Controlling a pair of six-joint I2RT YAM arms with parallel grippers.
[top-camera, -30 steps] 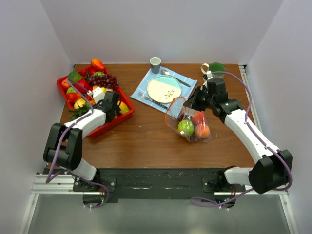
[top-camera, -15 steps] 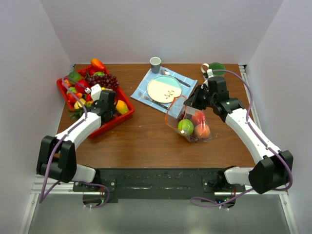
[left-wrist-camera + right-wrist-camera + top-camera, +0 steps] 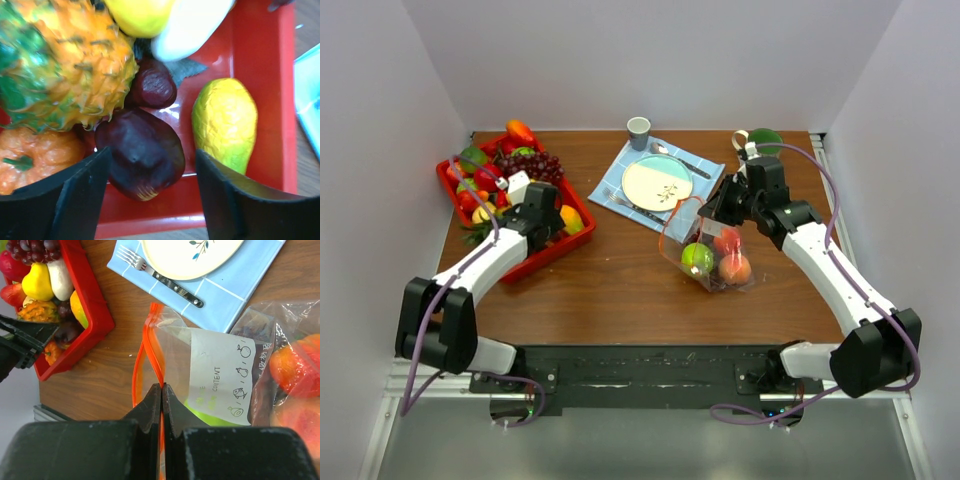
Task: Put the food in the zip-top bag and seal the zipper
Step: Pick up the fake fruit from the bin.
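Observation:
My left gripper [image 3: 150, 200] stands open low over the red tray [image 3: 260, 75], its fingers on either side of a dark purple fruit [image 3: 142, 155] without closing on it. Around it lie more food: a pineapple [image 3: 65, 65], a yellow-green mango [image 3: 225, 122] and a small orange pumpkin [image 3: 35, 155]. From above, the left gripper [image 3: 538, 218] is at the tray's near right part. My right gripper [image 3: 162, 387] is shut on the zipper [image 3: 150, 335], holding the zip-top bag [image 3: 712, 250] mouth open. Inside it are a green apple [image 3: 697, 258], a peach [image 3: 735, 268] and a red apple [image 3: 726, 240].
A blue napkin [image 3: 620, 165] with a plate [image 3: 657, 183], fork [image 3: 165, 282] and spoon lies behind the bag. A grey cup [image 3: 638, 130] and a green mug [image 3: 763, 140] stand near the back edge. Grapes [image 3: 532, 165] top the tray's far side.
The left arm's elbow swung out to the left while its gripper stayed over the tray's near part. The right arm keeps holding the bag's strip in the same place.

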